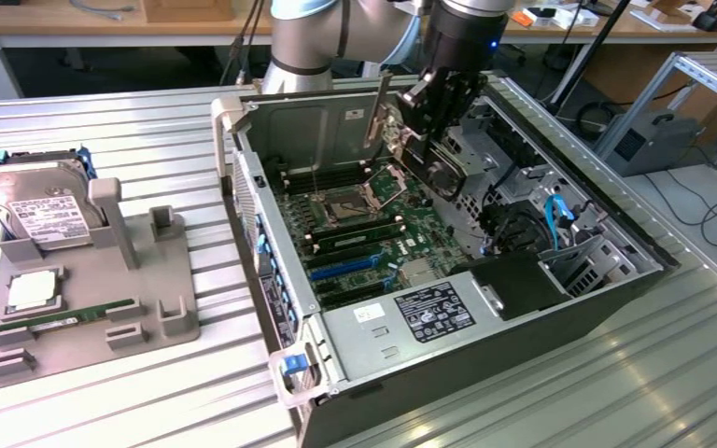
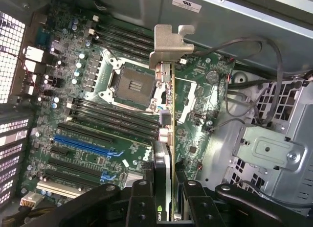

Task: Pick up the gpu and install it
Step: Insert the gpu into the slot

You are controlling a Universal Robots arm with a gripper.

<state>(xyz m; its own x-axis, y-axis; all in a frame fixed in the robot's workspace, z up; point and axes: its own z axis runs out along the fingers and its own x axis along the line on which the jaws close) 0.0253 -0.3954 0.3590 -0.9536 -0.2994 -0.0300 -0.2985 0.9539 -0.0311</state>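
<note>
My hand (image 1: 437, 98) is clenched on the gpu (image 2: 167, 114). It grips the thin card edge-on, and the card reaches out beyond the fingers inside the open computer case (image 1: 372, 359). So the pickup is done. The card's silvery bracket (image 2: 170, 41) is at the end farthest from the hand, with the motherboard (image 2: 205, 90) beneath. I judge the card is not yet seated: it seems to hang above the board, with the blue slots (image 2: 83, 144) off to one side. Well away from the hand, a grey fixture (image 1: 85, 308) on the surface (image 1: 122, 121) holds a hard drive (image 1: 41, 210).
</note>
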